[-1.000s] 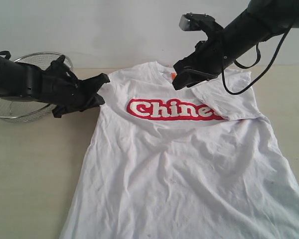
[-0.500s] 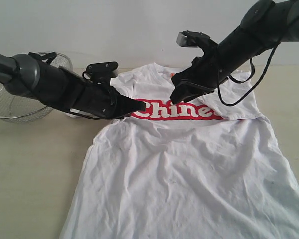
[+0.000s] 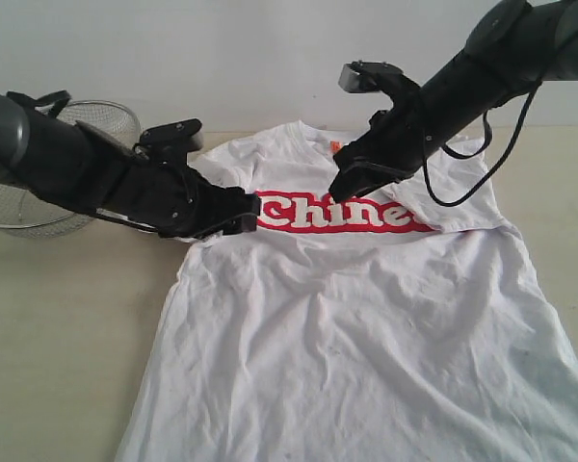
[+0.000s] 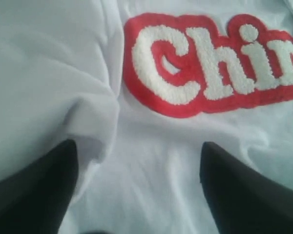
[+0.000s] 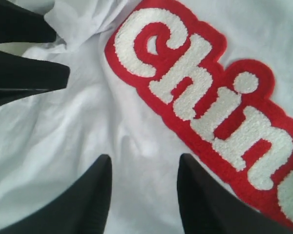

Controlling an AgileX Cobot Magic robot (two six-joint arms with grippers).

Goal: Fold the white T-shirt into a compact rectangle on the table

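Note:
The white T-shirt (image 3: 347,327) lies face up on the table (image 3: 67,346), only the right sleeve folded in over its chest. Its red-and-white lettering (image 3: 313,214) runs between the two grippers, and an orange neck tag (image 3: 334,146) shows at the collar. My left gripper (image 3: 251,210) hovers low over the shirt at the start of the lettering (image 4: 185,68), jaws wide open (image 4: 136,163), with loose cloth below them and a raised fold of the shirt beside one finger. My right gripper (image 3: 341,185) is open (image 5: 144,168) just above the cloth beside the lettering (image 5: 205,97), holding nothing.
A wire mesh basket (image 3: 14,207) stands at the back left, partly behind my left arm. A pale wall runs behind the table. The left gripper's fingers (image 5: 29,73) reach into the right wrist view, close to my right gripper.
My left gripper drew cloth at the shirt's left side inward, has opened and let it go, and has drawn back a little to the left. The right gripper lowered slightly toward the lettering.

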